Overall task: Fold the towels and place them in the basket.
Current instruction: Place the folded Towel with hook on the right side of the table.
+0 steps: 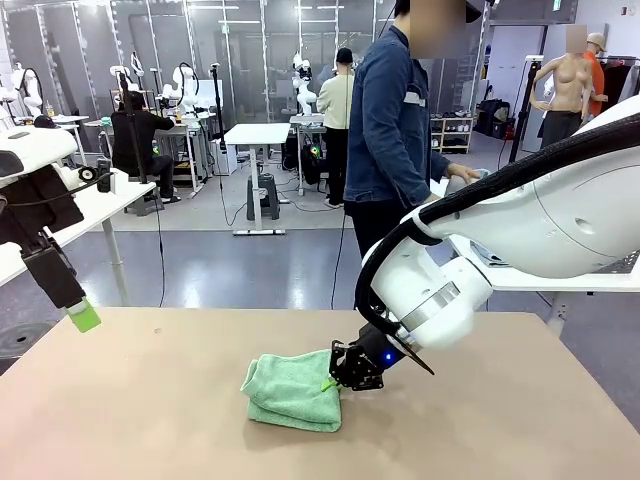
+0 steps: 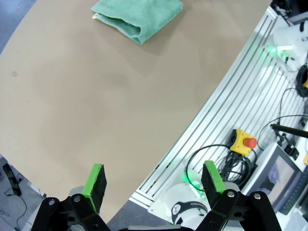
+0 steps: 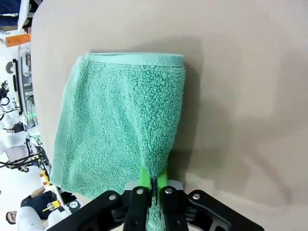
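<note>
Plainly the towel [image 1: 290,390] is soft, light terry cloth: it lies folded into a thick, loose pad near the middle of the worktop [image 1: 150,400], its layers sagging and rounded at the folded edges rather than holding a crisp line. By my judgement it weighs little and will not slip easily between rubbery pads, but it is limp, so any lift from one point lets the free layers droop and the fold fall open. The right hand [image 3: 154,180] has its two fingers pressed together on a raised ridge of cloth at the edge of the towel on the robot's right side, with the pile bunched up between the green pads; from the wrist view I cannot tell whether that pinch takes in all the layers or only the upper ones. A hold that gathers every layer at a folded edge, close to a corner, looks safest for carrying it without undoing the shape, and a second support on the far side would help. The left hand [image 2: 154,168] hangs well apart from the towel, above the near edge of the worktop, its fingers spread wide with nothing between them. No container holds the towel at this moment: it rests straight on the bare worktop, so the putting away is not yet done.
</note>
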You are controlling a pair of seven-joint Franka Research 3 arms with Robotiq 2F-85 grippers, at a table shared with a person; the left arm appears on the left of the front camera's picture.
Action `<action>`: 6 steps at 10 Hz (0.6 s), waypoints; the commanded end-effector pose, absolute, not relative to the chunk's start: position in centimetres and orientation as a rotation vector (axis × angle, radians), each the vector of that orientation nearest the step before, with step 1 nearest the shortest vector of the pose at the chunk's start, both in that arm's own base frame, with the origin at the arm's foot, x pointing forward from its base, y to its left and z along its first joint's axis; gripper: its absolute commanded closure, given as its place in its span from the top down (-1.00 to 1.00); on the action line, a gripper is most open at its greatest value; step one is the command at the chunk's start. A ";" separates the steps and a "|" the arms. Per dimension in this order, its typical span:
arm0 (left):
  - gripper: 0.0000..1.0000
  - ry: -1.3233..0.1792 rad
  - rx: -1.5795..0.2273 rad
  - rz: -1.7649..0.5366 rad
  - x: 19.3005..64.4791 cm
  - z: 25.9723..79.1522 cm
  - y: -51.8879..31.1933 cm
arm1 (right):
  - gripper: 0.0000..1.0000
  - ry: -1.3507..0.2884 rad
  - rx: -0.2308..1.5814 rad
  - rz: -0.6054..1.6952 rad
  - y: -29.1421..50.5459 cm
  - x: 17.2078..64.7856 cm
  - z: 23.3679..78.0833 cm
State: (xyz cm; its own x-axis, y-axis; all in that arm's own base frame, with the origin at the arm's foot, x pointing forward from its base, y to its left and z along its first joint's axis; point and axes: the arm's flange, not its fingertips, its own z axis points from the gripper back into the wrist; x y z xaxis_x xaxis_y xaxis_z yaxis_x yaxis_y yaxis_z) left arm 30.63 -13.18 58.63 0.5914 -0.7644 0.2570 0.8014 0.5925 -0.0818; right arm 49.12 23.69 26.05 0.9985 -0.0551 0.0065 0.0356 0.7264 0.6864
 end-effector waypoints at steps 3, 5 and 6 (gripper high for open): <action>1.00 -0.215 -0.193 -0.918 30.8 58.6 -13.2 | -0.89 -0.059 0.685 0.003 17.8 47.8 31.5; 1.00 -0.215 -0.193 -0.918 30.8 58.6 -13.2 | -0.89 -0.111 0.641 -0.009 12.6 47.4 31.8; 1.00 -0.215 -0.193 -0.918 30.8 58.6 -13.2 | -0.89 -0.139 0.629 -0.023 9.3 47.0 32.2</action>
